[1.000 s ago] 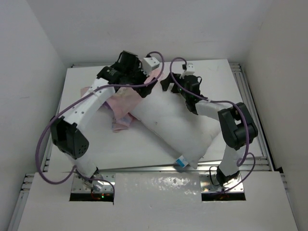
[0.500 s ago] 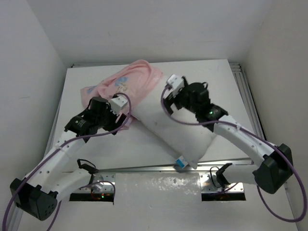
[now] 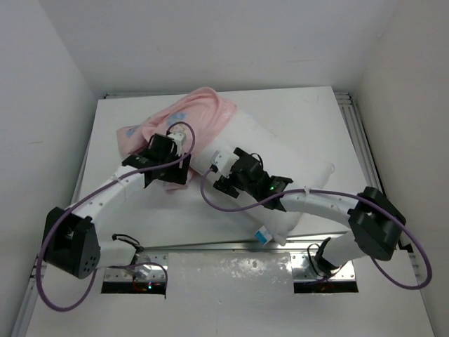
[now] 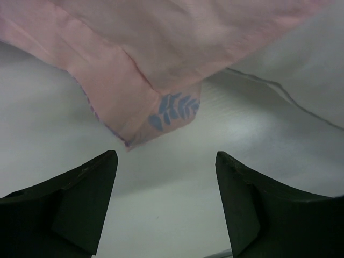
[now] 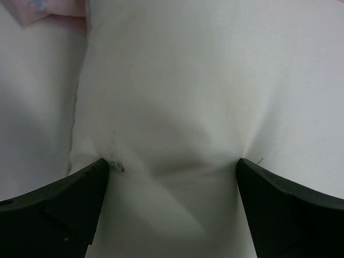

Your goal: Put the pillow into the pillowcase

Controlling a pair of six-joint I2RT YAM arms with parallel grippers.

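Pink pillowcase (image 3: 203, 112) over far end of pillow (image 3: 298, 179), tag (image 3: 264, 236) unreadable

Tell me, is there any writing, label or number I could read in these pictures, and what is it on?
No text can be read.
Tag on the pillow: blue and white, too small to read.
Pillowcase: only a blue leaf-like print, no letters visible.
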